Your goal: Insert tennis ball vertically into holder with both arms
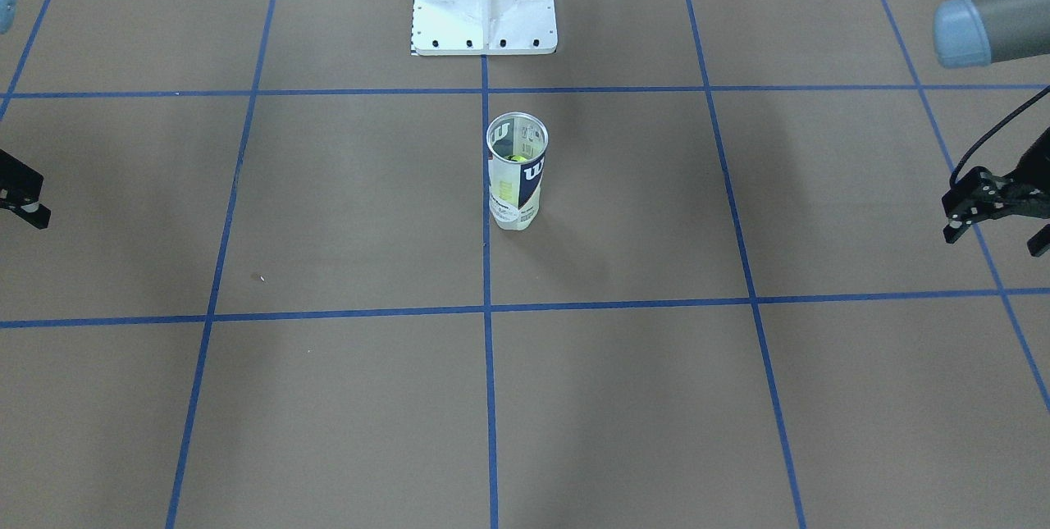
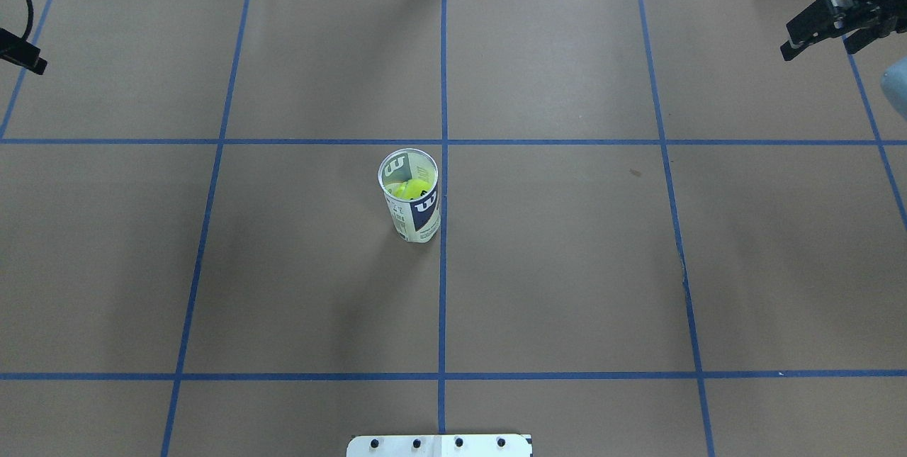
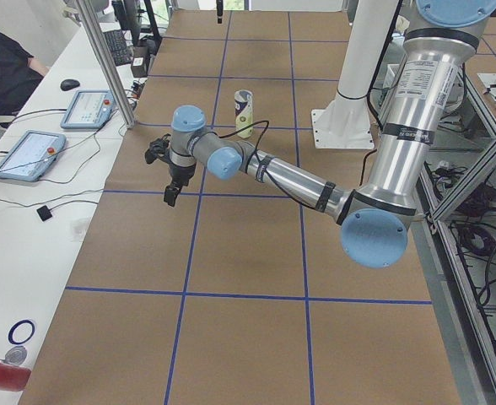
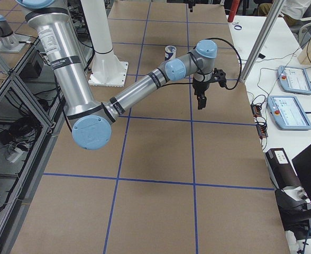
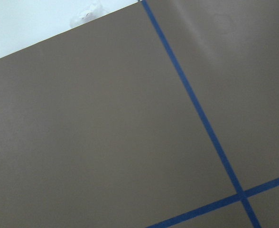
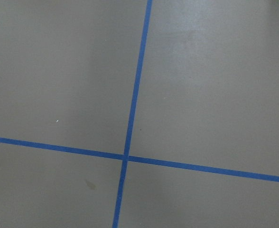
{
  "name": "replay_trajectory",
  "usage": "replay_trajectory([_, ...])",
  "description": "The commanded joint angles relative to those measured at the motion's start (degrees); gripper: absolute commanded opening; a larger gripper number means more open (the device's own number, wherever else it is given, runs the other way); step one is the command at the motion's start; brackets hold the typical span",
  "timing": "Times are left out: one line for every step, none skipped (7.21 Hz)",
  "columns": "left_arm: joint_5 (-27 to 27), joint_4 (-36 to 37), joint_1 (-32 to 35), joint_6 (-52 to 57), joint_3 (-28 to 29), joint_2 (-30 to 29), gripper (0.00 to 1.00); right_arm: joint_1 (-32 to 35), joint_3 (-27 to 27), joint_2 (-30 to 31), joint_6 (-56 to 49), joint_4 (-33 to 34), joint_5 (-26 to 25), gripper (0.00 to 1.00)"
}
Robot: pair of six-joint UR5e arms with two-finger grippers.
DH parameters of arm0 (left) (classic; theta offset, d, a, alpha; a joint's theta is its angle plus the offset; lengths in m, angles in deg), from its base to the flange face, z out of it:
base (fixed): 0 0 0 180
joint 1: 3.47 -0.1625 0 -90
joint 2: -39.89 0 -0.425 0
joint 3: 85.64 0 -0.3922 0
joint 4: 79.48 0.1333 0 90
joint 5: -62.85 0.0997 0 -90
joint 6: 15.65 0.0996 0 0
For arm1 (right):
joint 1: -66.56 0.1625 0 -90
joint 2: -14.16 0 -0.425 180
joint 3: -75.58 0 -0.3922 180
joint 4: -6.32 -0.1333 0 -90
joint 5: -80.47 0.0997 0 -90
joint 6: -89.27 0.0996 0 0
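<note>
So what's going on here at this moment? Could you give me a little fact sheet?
Can: standing upright near the middle of the table, top open
Ball: yellow-green, inside the can
Left gripper: open, empty, out at one end of the table, far from the can
Right gripper: open, empty, out at the opposite end
Table: brown cover with a blue tape grid

- Under my left gripper (image 1: 994,240) I see brown table paper (image 1: 328,209) gridded with blue tape (image 1: 486,348).
- Past it, a white desk (image 3: 29,240) carries two pendants (image 3: 29,154).
</note>
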Motion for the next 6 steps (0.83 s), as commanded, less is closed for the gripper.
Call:
replay_trajectory([-1.68,10.62,5.86,1.99,-0.39,0.21,1.00,3.47,-1.21,4.21,-9.01,0.26,1.43,0.99])
replay_trajectory([-2.73,10.91,7.63,1.65,-0.13,0.29,1.00,4.09,-1.22,7.28,-10.55,-0.09,3.17,0.99])
replay_trajectory([-4.56,11.08,8.43,1.21,-0.22,0.64,1.00,4.27,-1.22,8.87,-10.57,0.08,3.19,0.99])
replay_trajectory([-5.37,11.08,9.40,1.38,-0.22,1.60,1.00,4.19,-4.00,9.67,-11.18,-0.35,0.75,0.99])
replay_trajectory([-5.11,11.17,9.41,1.38,0.56,2.31,1.00,4.19,-7.16,9.59,-11.09,-0.35,-0.57,0.99])
replay_trajectory([-5.54,10.21,9.58,1.90,1.01,4.84,1.00,5.75,-8.84,10.20,-10.92,-0.62,-0.50,0.99])
